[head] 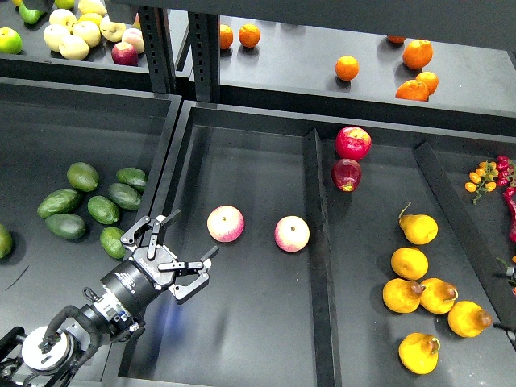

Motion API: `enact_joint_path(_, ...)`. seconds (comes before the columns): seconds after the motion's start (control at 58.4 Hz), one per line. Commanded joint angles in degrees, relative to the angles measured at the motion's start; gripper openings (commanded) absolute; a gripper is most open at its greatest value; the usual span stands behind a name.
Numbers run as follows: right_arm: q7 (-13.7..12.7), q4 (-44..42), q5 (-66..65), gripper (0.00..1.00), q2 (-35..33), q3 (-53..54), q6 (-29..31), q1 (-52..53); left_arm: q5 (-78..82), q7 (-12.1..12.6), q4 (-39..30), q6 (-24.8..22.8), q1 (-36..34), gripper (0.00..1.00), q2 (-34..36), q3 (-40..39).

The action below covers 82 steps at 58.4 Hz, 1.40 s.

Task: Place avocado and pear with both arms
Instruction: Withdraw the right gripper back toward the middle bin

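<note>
- Left hand (187, 238) reaches in from 7 o'clock, fingers (165, 218) spread, grasping nothing, above the middle bin (250, 339).
- Two pink-yellow apples (226, 223) lie at the hand's 2 o'clock, in the same bin.
- Avocado (113, 242), brightest of the cluster, lies in the left bin at the hand's 9 o'clock, just beside the dividing wall.
- Pears lie in the right bin; the pear (403, 295) with a brownish patch sits at the cluster's left, touching a neighbour.
- The right hand's fingertips just show at the right edge.
</note>
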Motion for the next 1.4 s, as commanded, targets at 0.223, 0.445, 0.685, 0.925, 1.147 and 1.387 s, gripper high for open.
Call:
enact_joint_path(0.223,0.0,-3.0,5.3,0.99,15.1,12.4,0.0,2.2,0.0,0.0,0.0,0.0,0.0,0.99,0.0,0.1)
enact_joint_path(0.445,0.0,-3.1,5.3,0.99,28.0,25.7,0.0,-8.4,0.0,0.0,0.1,0.0,0.9,0.99,0.0,1.4)
enact_joint_path(0.685,0.0,2.2,5.3,0.99,42.1,39.3,-3.7,-19.9,-0.1,0.0,0.7,0.0,1.1,0.99,0.0,2.4)
enact_joint_path(0.925,0.0,5.4,5.3,1.00,52.5,46.1,-3.1,-28.0,-0.1,0.0,1.8,0.0,1.1,0.99,0.0,3.7)
enact_joint_path(1.147,0.0,4.9,5.3,1.00,52.5,46.9,0.0,-33.6,-0.1,0.0,4.7,0.0,0.6,0.99,0.0,5.0)
enact_joint_path(1.387,0.0,4.9,5.3,1.00,52.5,46.0,0.0,-39.4,-0.1,0.0,8.3,0.0,-0.6,0.99,0.0,5.2)
